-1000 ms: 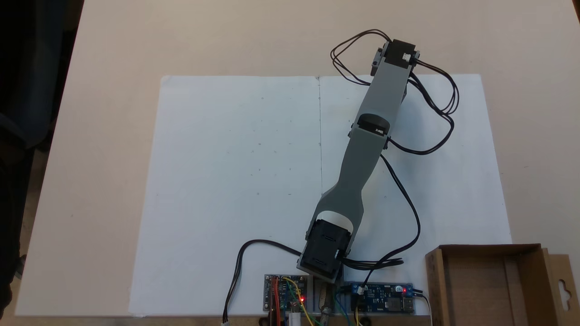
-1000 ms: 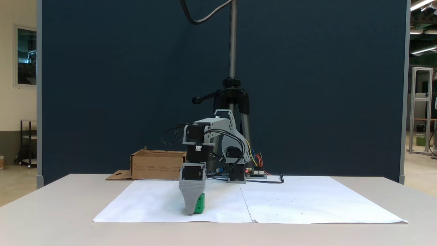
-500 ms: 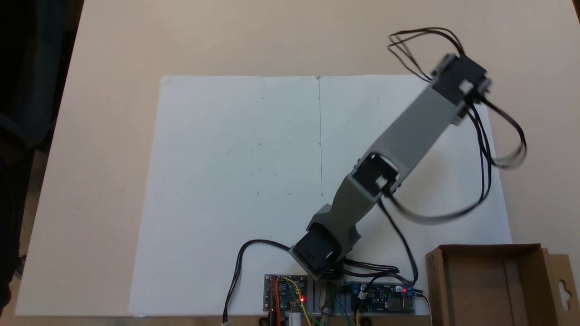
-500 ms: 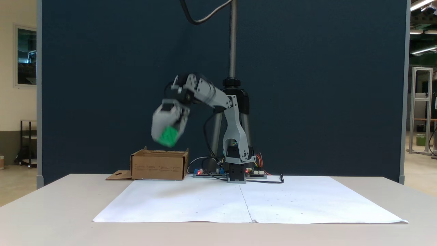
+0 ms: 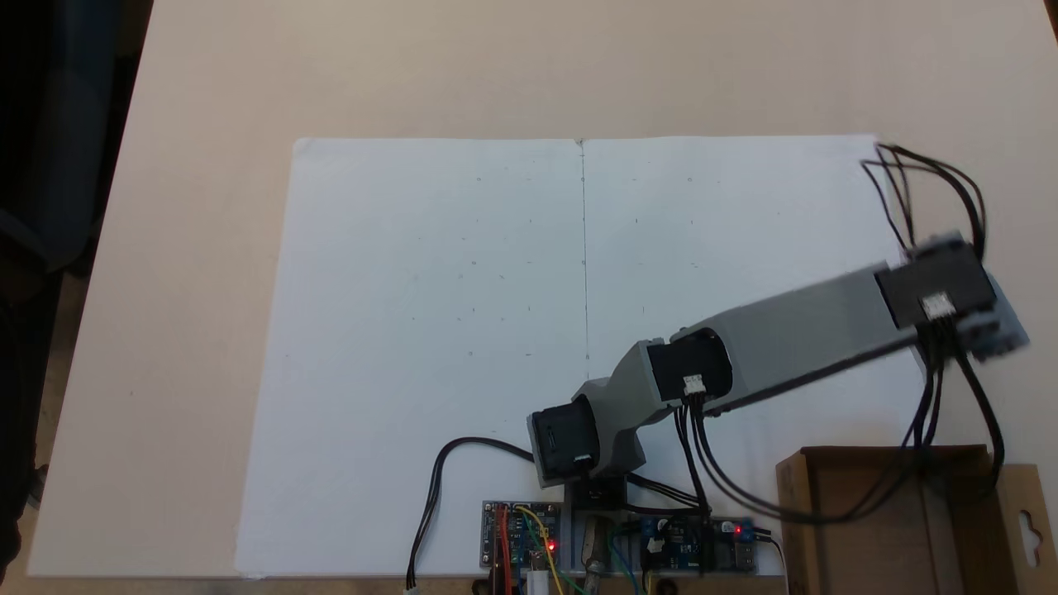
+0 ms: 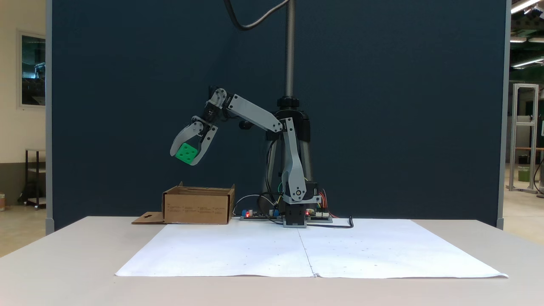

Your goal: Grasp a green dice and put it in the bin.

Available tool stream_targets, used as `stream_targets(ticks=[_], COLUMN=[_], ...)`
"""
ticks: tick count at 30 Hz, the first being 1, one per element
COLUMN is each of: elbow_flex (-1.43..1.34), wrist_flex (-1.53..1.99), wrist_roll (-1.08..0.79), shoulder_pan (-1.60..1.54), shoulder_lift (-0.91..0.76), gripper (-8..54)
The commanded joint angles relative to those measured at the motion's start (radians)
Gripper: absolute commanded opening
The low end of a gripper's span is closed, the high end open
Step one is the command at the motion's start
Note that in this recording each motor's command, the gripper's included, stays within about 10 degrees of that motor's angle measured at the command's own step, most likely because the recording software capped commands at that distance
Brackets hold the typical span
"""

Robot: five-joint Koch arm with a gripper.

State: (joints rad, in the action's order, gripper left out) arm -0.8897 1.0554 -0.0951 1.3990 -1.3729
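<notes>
Jaws clamped on the green dice [image 6: 186, 153], the gripper [image 6: 185, 158] hangs high, not yet over the bin [image 6: 197, 208]. Bright green cube, dark pips showing. Forearm slopes up from a raised elbow.

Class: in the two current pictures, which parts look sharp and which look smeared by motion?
In a fixed view from above, the arm's far end and its cables are smeared. In a fixed view from the side, the gripper, green dice and bin are crisp.

One overhead; one frontal, table-level; both distant.
</notes>
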Motion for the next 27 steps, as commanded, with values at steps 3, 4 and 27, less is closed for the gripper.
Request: stream_targets(ticks=[3, 4, 27], elbow_flex=[0.000, -0.003, -0.391], wrist_flex=[-0.003, -0.003, -0.333], wrist_roll=[0.012, -0.002, -0.318], shoulder_pan=[0.138, 0.163, 0.414], shoulder_lift=[-0.029, -0.025, 0.021], gripper=[12.2, 12.2, 12.2])
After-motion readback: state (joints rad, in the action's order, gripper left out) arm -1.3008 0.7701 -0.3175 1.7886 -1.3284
